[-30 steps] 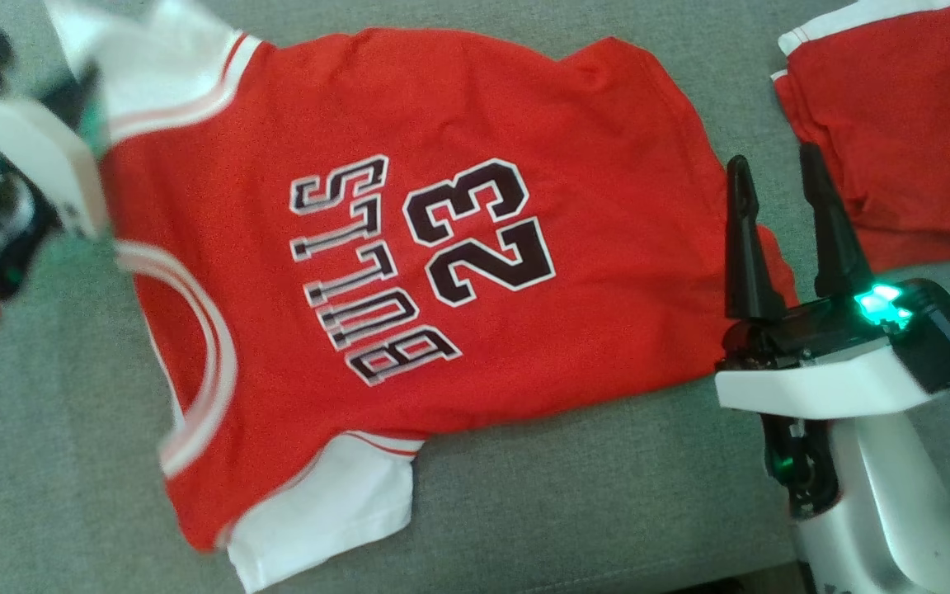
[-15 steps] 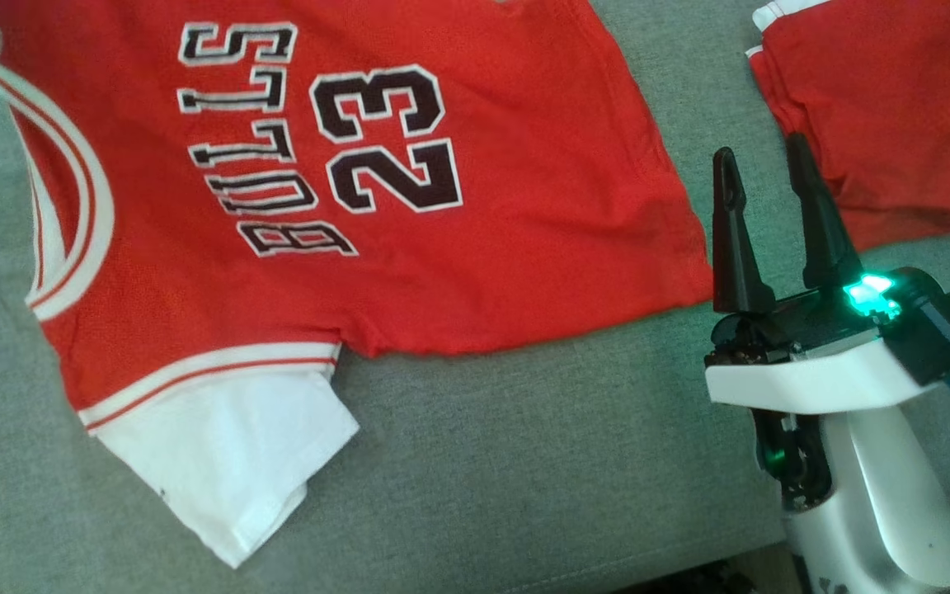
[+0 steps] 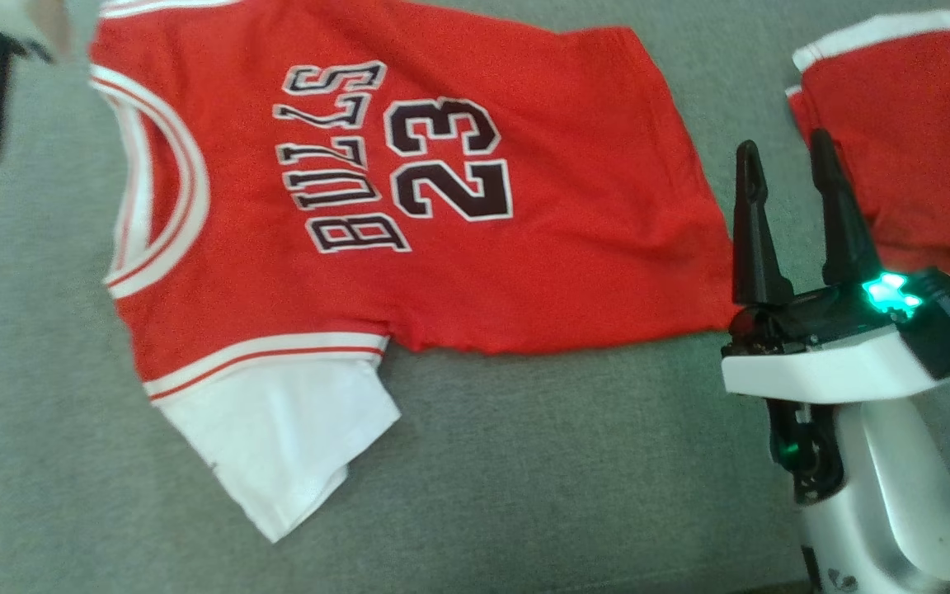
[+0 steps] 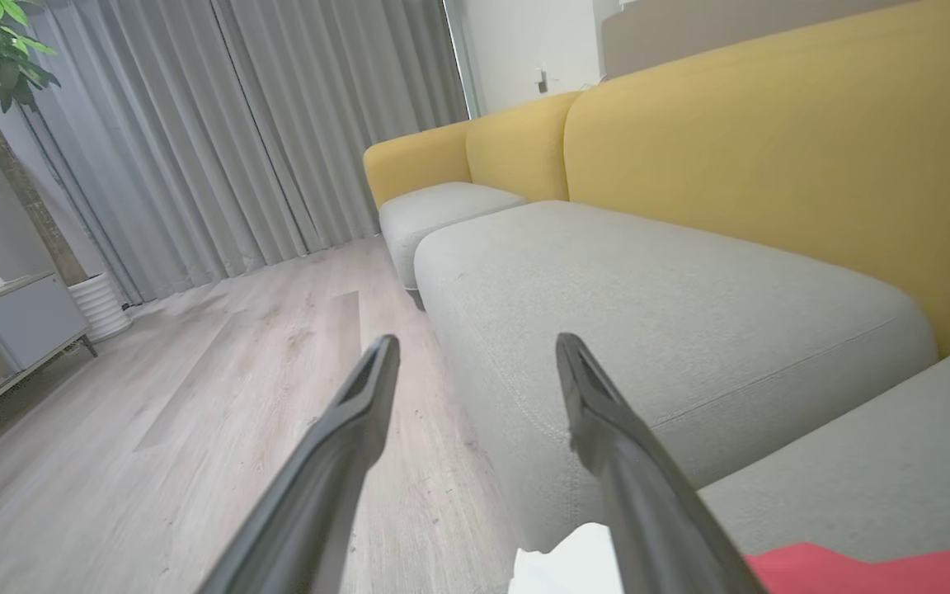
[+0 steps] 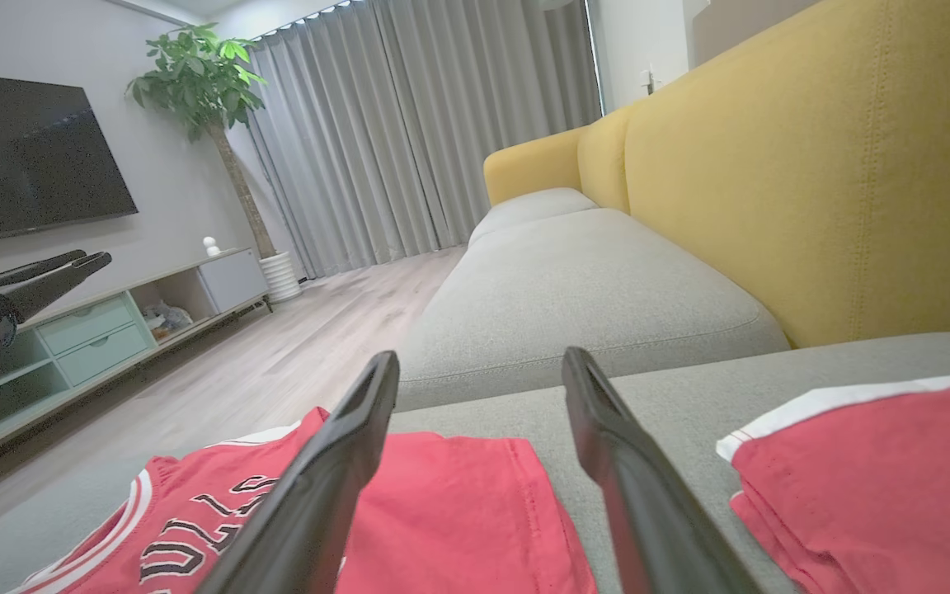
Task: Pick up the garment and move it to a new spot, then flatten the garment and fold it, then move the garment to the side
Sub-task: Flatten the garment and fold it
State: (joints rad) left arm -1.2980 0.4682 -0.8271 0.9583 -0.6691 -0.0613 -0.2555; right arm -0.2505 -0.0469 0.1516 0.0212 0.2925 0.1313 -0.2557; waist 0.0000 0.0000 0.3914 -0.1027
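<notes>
The garment (image 3: pixel 574 247) is a red jersey with "BULLS 23" and white sleeves, spread flat on the grey sofa seat (image 3: pixel 566 478). Its hem points toward my right gripper (image 3: pixel 784 148), which stands open just past that hem with nothing between its fingers. The right wrist view looks over the jersey (image 5: pixel 458 503) through the open right gripper (image 5: pixel 481 356). My left gripper (image 4: pixel 477 342) is open and empty, raised off the jersey's collar end. A white sleeve (image 4: pixel 566 561) and a red corner (image 4: pixel 879 569) lie below it.
A second red garment with white trim (image 3: pixel 912 148) lies on the seat right of my right gripper. The yellow backrest (image 5: pixel 813 181) runs behind the cushions, and another grey cushion (image 4: pixel 648 305) lies beyond. Wooden floor (image 4: pixel 195 396), a TV cabinet (image 5: pixel 112 330) and a plant (image 5: pixel 203 74) lie beyond the sofa.
My left gripper has opened and let go of the jersey's white sleeve, then drawn off to the upper left. The jersey now lies flat. The head camera shifted; the right gripper stayed put.
</notes>
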